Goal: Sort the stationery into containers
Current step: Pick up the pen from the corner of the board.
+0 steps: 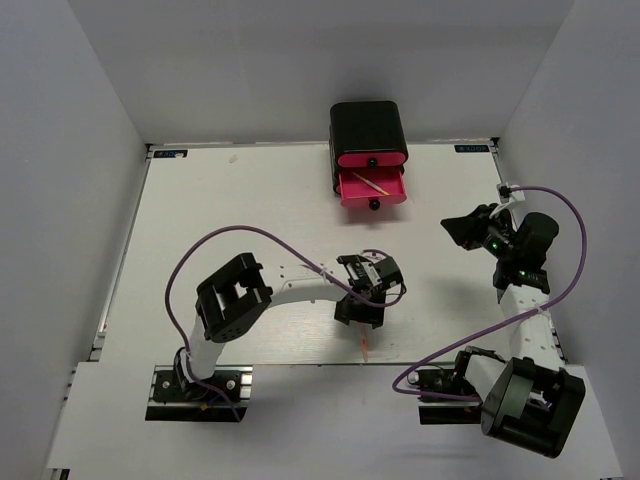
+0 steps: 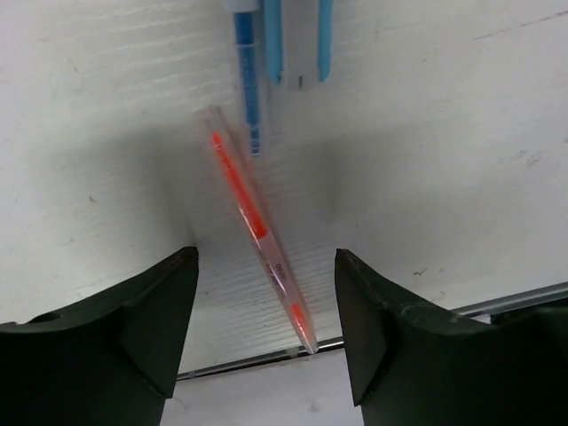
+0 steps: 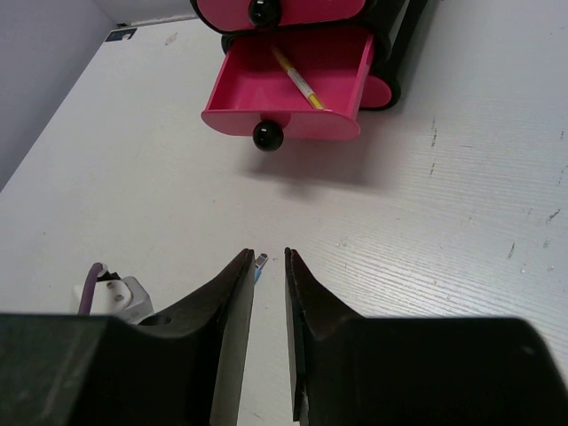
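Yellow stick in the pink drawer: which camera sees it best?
Right wrist: the yellow stick lies big and clear in the open drawer. Top external shows it only as a thin line. Left wrist misses it.

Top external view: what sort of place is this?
Probably a lab robot test cell: blank pale walls box in a white table, left arm and right arm bolted at its near edge, a small black cabinet with pink drawers at the far edge.
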{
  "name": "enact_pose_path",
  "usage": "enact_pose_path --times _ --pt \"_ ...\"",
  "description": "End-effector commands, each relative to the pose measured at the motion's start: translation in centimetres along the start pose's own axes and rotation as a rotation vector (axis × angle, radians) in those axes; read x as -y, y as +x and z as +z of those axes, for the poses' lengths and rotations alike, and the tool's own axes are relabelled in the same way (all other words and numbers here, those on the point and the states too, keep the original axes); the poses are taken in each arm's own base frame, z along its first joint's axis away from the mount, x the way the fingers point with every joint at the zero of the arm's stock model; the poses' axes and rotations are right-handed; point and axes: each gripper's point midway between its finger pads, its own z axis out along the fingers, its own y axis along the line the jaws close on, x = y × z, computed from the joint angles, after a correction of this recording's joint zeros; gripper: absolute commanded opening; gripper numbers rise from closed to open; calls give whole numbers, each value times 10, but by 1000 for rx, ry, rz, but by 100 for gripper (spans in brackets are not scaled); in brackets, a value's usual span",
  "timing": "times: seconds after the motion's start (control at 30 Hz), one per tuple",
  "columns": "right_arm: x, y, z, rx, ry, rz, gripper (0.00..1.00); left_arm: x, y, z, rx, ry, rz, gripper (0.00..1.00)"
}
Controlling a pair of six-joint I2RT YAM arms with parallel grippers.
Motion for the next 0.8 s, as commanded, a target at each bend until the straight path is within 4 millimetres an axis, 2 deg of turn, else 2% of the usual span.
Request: enact_pose_path --times 0.0,0.13,0.33,0.43,0.53,0.57,0.63,0.67,0.7,0.77 --pt "-2 -14 -2 36 -4 -50 27 -4 -5 -14 41 -29 -45 72" --pt "-2 -14 -3 37 -2 -49 27 -11 -3 -6 24 -100 -80 66" --pt "-1 -16 -4 42 3 -47 27 -23 11 13 -20 -188 -84 55" --pt "-1 -15 -4 40 1 -43 27 -36 20 25 -36 -233 -85 51" --pt "-1 -16 -5 43 3 -42 27 -48 26 32 -48 -270 -78 38" --pt "-1 -17 -5 45 2 -44 27 -51 29 33 -53 -277 -77 27" --pt "-1 -17 -5 45 2 -44 27 -54 31 30 -52 -273 -68 15" --pt "0 -17 -5 46 4 -44 27 -57 28 30 -50 -268 -65 5" --pt "-1 -17 -5 44 -1 -44 27 -56 27 26 -41 -253 -55 0" --pt "-1 -17 -6 45 1 -44 27 -54 10 11 -5 -204 -78 0"
